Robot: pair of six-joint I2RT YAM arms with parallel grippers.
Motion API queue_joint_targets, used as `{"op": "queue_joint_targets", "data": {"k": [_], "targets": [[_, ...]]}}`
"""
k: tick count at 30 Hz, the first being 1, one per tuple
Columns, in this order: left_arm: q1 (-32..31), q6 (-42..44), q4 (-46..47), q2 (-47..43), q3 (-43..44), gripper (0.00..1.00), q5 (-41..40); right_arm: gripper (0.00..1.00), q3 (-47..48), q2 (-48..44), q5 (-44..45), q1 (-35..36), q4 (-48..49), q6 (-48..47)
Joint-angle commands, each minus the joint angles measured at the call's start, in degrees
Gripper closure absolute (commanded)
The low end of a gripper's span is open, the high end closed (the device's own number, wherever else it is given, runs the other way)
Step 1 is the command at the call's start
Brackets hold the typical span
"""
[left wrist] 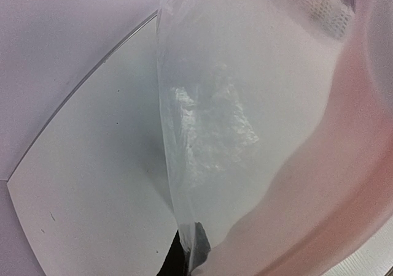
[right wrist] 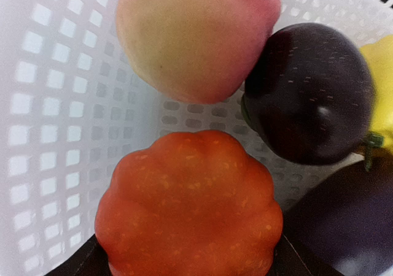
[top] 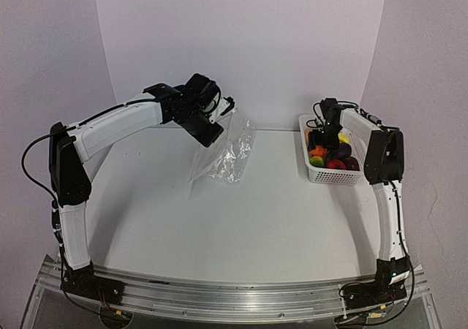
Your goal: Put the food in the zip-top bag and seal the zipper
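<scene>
My left gripper (top: 223,110) is shut on the top edge of the clear zip-top bag (top: 222,153) and holds it up, with its lower end on the table. In the left wrist view the film (left wrist: 209,122) is pinched at my dark fingers (left wrist: 191,254); I cannot make out the zipper. My right gripper (top: 319,140) is down in the white basket (top: 330,177). Its fingers hug an orange toy pumpkin (right wrist: 187,208), which also shows in the top view (top: 316,152). A peach (right wrist: 196,37), a dark purple piece (right wrist: 307,98) and a yellow piece (right wrist: 381,86) lie beyond it.
The basket stands at the back right near the wall and also holds a red piece (top: 336,164). Its perforated wall (right wrist: 37,104) is close on my right gripper's left. The backdrop rises just behind the bag and the basket.
</scene>
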Motion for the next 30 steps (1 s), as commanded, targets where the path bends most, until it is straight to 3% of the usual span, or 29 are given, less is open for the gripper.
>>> {"op": "queue_joint_targets", "data": {"k": [1,7,11,15,17,22,30], "targets": [[0.0,-1.1,0.1,-1.4,3.4,1.0,2.0,0.57,-2.9,-14.7,2.3,0.0,2.1,0.3],[0.1,-2.3,-0.1,-0.9,5.3,1.0,3.7,0.61,-11.2,-30.1,2.7,2.6,5.4,2.0],[0.1,-3.3,-0.5,-0.5,6.5,1.0,5.5,0.61,-20.6,-40.8,-1.5,9.9,10.6,2.4],[0.1,-4.6,-1.1,-0.2,7.9,1.0,7.5,0.64,-32.8,-50.6,-13.5,18.3,23.1,8.5],[0.1,-5.3,-1.3,0.0,9.0,1.0,8.7,0.64,-38.8,-54.5,-20.3,22.1,34.6,14.4],[0.1,-6.9,-1.7,0.2,12.1,1.0,13.7,0.67,-46.5,-55.1,-28.4,31.8,55.0,24.1],[0.3,-10.6,-2.1,-0.5,12.3,1.0,19.2,0.69,-50.3,-49.1,-33.6,38.4,71.3,33.3]]}}
